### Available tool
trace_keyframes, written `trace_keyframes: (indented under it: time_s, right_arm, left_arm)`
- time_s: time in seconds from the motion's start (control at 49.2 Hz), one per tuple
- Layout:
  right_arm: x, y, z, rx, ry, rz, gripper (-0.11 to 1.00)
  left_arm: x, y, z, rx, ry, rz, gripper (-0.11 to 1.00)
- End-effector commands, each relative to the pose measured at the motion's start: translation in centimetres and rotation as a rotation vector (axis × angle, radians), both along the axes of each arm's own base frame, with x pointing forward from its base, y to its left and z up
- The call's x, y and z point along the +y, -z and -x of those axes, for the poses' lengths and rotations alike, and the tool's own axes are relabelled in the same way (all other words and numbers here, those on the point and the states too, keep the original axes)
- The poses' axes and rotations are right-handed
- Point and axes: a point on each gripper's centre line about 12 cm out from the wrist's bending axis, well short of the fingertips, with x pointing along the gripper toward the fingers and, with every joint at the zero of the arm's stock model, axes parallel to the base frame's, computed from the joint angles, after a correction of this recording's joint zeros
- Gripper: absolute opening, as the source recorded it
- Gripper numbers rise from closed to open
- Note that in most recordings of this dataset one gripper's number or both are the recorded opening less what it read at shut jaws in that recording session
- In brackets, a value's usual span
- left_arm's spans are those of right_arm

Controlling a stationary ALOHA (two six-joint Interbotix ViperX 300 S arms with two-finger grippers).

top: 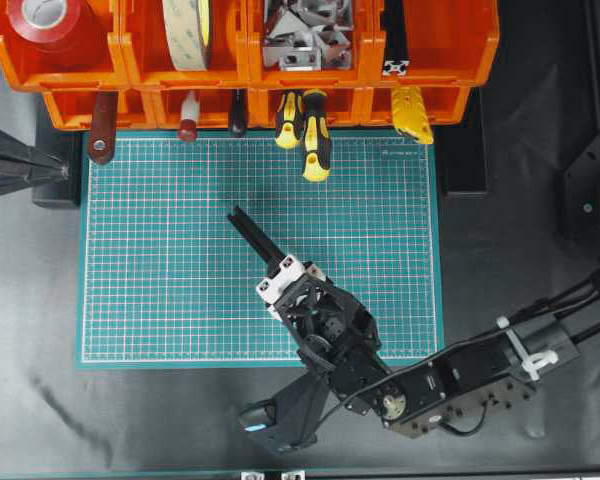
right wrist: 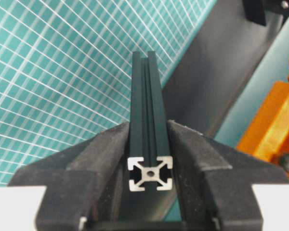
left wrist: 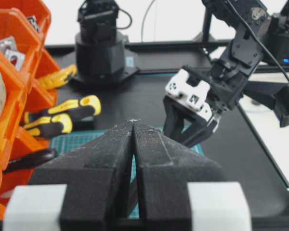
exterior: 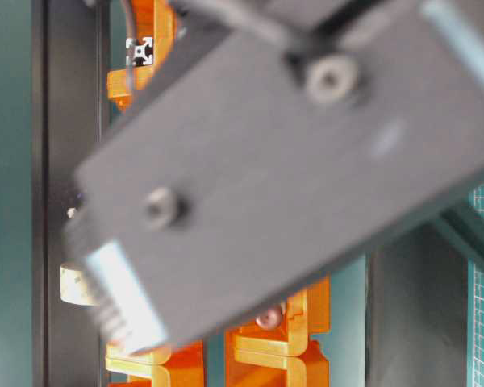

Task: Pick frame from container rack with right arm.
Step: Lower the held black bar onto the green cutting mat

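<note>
My right gripper (top: 277,262) is shut on the frame (top: 253,235), a slim black slotted bar, and holds it over the middle of the green cutting mat (top: 160,250). The bar points up-left, towards the orange container rack (top: 130,72). In the right wrist view the frame (right wrist: 147,96) sits clamped between both black pads (right wrist: 111,149), with its silvery cut end towards the camera. A second black bar (top: 395,45) stands in the rack's top right bin. My left gripper (left wrist: 133,124) is shut and empty at the mat's left edge (top: 55,172).
Yellow-and-black screwdrivers (top: 315,130) and other tool handles (top: 103,125) hang out of the rack's lower bins over the mat's far edge. The upper bins hold red tape (top: 45,25), a tape roll (top: 190,30) and metal brackets (top: 305,35). The table-level view is mostly blocked by a blurred arm part (exterior: 290,161).
</note>
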Motion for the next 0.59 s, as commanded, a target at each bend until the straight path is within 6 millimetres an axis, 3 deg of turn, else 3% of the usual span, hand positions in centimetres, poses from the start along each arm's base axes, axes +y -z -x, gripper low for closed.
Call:
trace_keyframes:
  time_s: [0.0, 0.305, 0.57]
  right_arm:
    - [-0.1, -1.2, -0.1, -0.034, -0.006, -0.025, 0.25]
    - [-1.4, 0.0, 0.3, -0.009, 0.009, -0.022, 0.25]
    - [-1.3, 1.3, 1.0, 0.025, 0.001, -0.054, 0.25]
  left_arm:
    - [-0.1, -1.1, -0.1, -0.028, 0.003, 0.001, 0.00]
    - [-0.1, -1.1, -0.1, -0.027, 0.003, 0.004, 0.00]
    - [-0.1, -1.1, -0.1, -0.029, 0.003, 0.004, 0.00]
